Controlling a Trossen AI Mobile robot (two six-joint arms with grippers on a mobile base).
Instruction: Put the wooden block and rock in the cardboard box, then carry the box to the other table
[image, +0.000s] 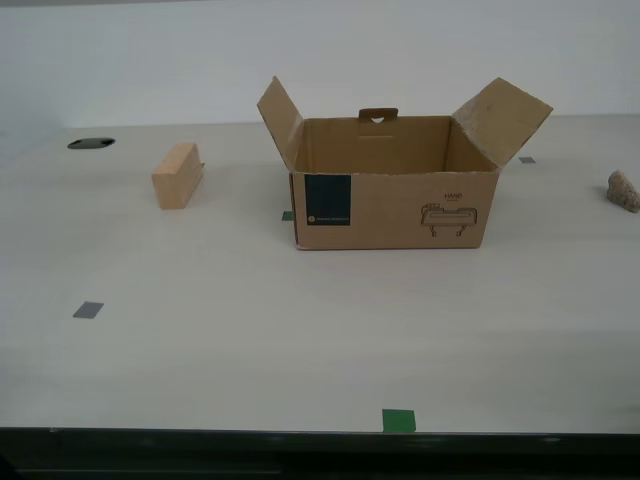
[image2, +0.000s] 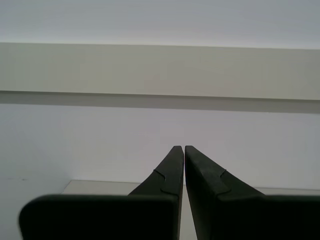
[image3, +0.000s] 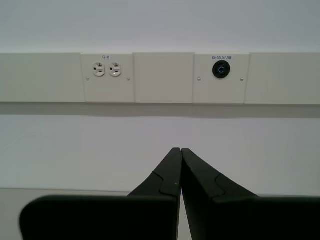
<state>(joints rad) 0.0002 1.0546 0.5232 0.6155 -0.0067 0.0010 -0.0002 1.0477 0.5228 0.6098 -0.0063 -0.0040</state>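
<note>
The brown corrugated cardboard box (image: 395, 190) stands upright near the middle of the smooth off-white table (image: 250, 340), its side flaps splayed up and outward, its top open, a dark blue label patch (image: 328, 200) and a black line drawing (image: 450, 217) on its front face. From the box, the light tan rectangular wooden block (image: 178, 175) lies at about 9 o'clock in the exterior view, well apart from it, resting on the tabletop. The small rough grey-beige rock (image: 624, 191) sits at about 3 o'clock from the box, at the exterior view's right edge, also well apart. A green tape square (image: 398, 420) marks the table's near edge at about 6 o'clock from the box, and a grey tape square (image: 88, 310) lies toward 8 o'clock.

Neither arm shows in the exterior view. My first gripper (image3: 180, 150) has its dark fingertips pressed together with nothing between them, and faces a pale wall with a white double outlet plate (image3: 108, 70). My second gripper (image2: 183, 148) is likewise closed on nothing and faces a bare pale wall. The block, rock and box appear in neither wrist view, so I cannot tell where they lie relative to either gripper.
</note>
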